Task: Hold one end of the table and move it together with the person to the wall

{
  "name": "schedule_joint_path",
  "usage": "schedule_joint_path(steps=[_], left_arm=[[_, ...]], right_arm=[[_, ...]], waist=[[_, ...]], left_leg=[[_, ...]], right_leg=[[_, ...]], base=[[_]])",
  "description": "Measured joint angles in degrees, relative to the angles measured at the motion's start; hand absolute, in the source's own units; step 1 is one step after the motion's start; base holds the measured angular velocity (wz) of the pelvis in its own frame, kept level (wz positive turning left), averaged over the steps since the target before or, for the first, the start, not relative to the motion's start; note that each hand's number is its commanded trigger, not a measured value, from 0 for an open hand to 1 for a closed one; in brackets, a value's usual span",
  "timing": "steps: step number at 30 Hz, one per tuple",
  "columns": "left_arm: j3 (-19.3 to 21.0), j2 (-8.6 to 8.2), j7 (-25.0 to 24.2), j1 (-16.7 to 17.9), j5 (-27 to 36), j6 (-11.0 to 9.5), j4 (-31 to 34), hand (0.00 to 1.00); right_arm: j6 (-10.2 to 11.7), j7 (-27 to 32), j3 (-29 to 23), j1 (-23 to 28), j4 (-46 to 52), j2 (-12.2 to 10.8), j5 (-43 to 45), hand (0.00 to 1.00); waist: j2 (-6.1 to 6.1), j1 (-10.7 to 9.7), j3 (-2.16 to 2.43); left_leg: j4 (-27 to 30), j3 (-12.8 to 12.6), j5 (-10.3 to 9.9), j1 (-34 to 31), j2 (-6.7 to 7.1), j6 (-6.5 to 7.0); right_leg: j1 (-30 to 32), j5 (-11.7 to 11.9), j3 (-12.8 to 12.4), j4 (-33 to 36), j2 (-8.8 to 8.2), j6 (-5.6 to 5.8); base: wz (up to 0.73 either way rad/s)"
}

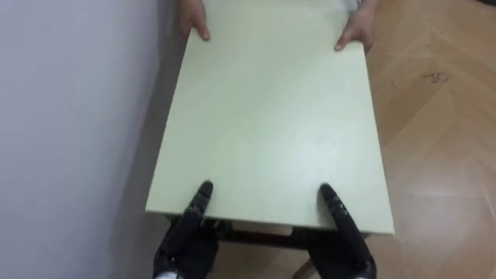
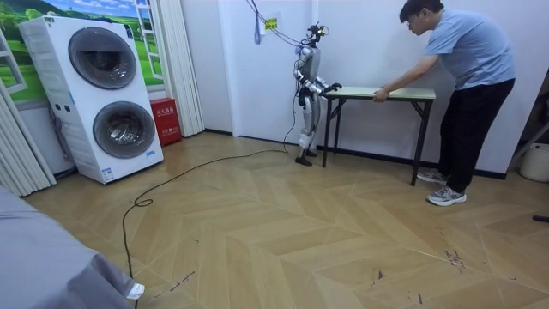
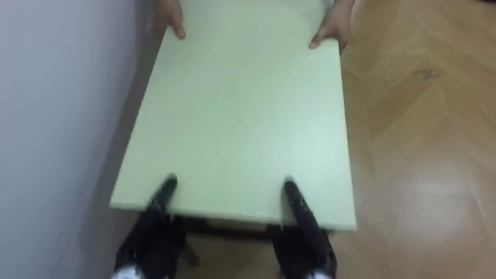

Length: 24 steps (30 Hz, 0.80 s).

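Note:
The table (image 1: 271,116) has a pale green top on dark folding legs and stands lengthwise along a wall. My left hand (image 1: 186,232) grips its near edge from below, thumb laid on the top. My right hand (image 1: 341,232) holds the same edge in the same way, further right. A person's two hands (image 1: 355,32) clasp the two long side edges toward the far end. In the room view I stand upright at the table's (image 2: 395,92) end on the room view's left, and the person (image 2: 467,77) leans over the other end.
A pale wall (image 1: 62,116) runs close along the table's left side. Wooden herringbone floor (image 1: 442,139) lies open to the right. Two stacked washing machines (image 2: 99,94) and a red box (image 2: 165,120) stand farther off on the room view's left.

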<state>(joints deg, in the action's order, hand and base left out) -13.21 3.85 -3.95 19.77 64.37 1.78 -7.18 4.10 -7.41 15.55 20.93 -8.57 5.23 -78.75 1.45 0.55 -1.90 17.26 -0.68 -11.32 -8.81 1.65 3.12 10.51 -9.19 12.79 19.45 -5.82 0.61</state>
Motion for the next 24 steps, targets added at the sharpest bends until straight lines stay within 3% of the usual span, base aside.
schedule_joint_path(steps=[3, 8, 21, 24], left_arm=[[0.04, -0.36, 0.02, -0.02, -0.86, 0.07, 0.00, 1.00], [0.16, -0.13, 0.02, 0.22, -1.36, 0.04, -0.01, 1.00], [-0.46, 0.11, -0.13, 0.75, -1.41, 0.01, -1.05, 1.00], [-0.36, -0.10, -0.63, 0.68, -1.41, -0.08, -2.20, 0.87]], right_arm=[[0.05, 0.00, -0.05, 0.05, -0.10, 0.02, 0.16, 1.00], [0.11, 0.00, 0.00, 0.07, -0.85, 0.00, 0.28, 1.00], [0.18, -0.30, 0.23, 0.45, -2.00, 0.50, 0.18, 1.00], [0.10, -0.30, 0.23, 0.47, -2.55, 0.50, 0.31, 1.00]], waist=[[-0.33, -0.12, 0.02], [-1.89, -0.03, -0.05], [-1.50, -0.19, 0.10], [-1.29, -0.21, 0.12]], left_leg=[[-0.99, -0.63, 0.00, 0.51, -0.25, -0.01], [-1.84, -0.80, -0.04, 1.22, -0.09, 0.05], [-2.77, -1.04, -0.22, 2.75, -0.16, 0.03], [-2.91, -1.28, -0.26, 3.77, -0.16, 0.04]], right_leg=[[-0.71, 0.00, -0.06, -1.02, 0.18, -0.01], [-1.84, 0.10, -0.09, -2.03, 0.14, 0.18], [-4.63, 0.54, -0.57, -4.77, 1.00, 0.52], [-5.55, 0.53, -0.56, -4.88, 1.03, 0.52]], base=[[0.07], [0.02], [0.01], [0.00]])
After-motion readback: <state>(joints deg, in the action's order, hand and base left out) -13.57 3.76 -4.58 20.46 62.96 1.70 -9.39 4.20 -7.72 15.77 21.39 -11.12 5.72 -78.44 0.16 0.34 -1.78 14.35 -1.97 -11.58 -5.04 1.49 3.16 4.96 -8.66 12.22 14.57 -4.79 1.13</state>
